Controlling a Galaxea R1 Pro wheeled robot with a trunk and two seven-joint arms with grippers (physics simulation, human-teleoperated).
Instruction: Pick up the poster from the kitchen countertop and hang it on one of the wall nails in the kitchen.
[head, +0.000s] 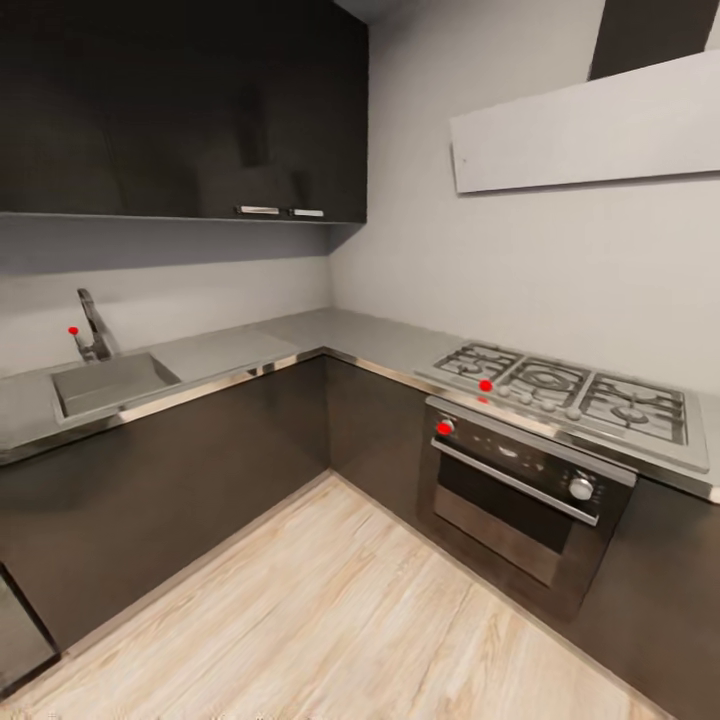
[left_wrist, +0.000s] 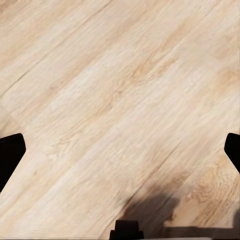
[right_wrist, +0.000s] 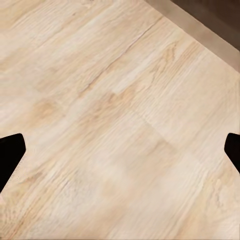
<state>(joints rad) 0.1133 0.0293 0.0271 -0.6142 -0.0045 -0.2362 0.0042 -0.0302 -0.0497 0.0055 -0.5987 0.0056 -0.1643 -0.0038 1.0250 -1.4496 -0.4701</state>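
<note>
Scanning the kitchen for the poster, no luck spotting it yet.

Counter (head: 260, 345) wraps the corner, sink (head: 110, 382) at 9 o'clock, stove (head: 570, 395) at 3. Both my hands, left hand (left_wrist: 120, 150) and right hand (right_wrist: 120, 150), hang wide open over the wood floor (head: 330, 610), holding nothing. Guessing the framed poster's light, stiff, maybe fragile, so I'd grip its side edges.
</note>
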